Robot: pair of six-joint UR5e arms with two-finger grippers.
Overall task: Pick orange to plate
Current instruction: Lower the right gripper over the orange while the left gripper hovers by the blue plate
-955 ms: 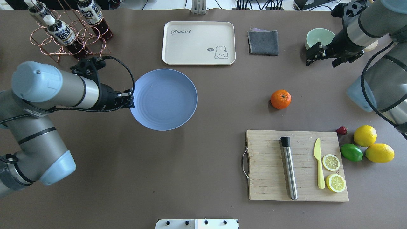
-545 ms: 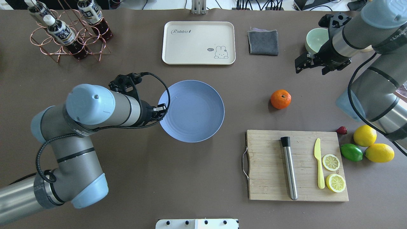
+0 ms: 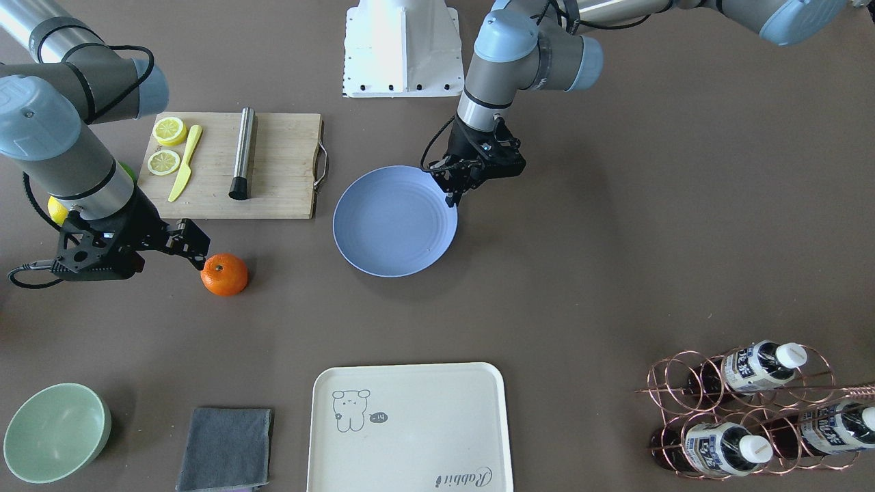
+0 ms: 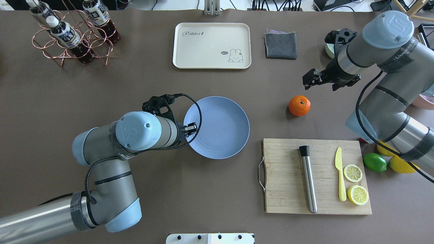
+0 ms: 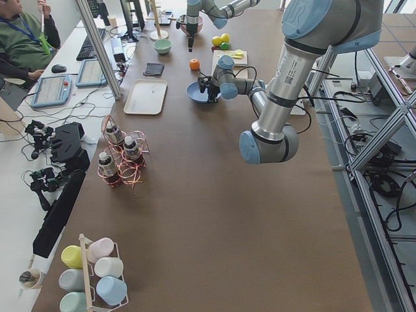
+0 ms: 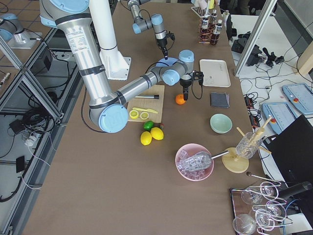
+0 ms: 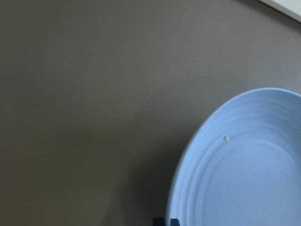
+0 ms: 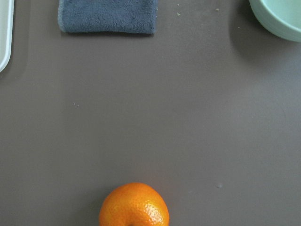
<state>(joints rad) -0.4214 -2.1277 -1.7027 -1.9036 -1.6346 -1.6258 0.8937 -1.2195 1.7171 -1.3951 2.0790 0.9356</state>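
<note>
"Rabbit" in script on the cream tray (image 4: pixel 203 51) (tiny "hi" bubble beside its bunny (image 4: pixel 235 56))

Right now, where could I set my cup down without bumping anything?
Bare table lies between the plate and the orange, and between the plate and the tray. It is crowded at the board, lemons and lime, where the right arm hangs over.

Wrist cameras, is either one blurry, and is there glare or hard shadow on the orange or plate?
Left wrist view: slightly soft, dark shadow beside the plate. Right wrist view: sharp, the orange shows peel texture, small bright glare. Overhead view: even light, soft shadow beside it.
</note>
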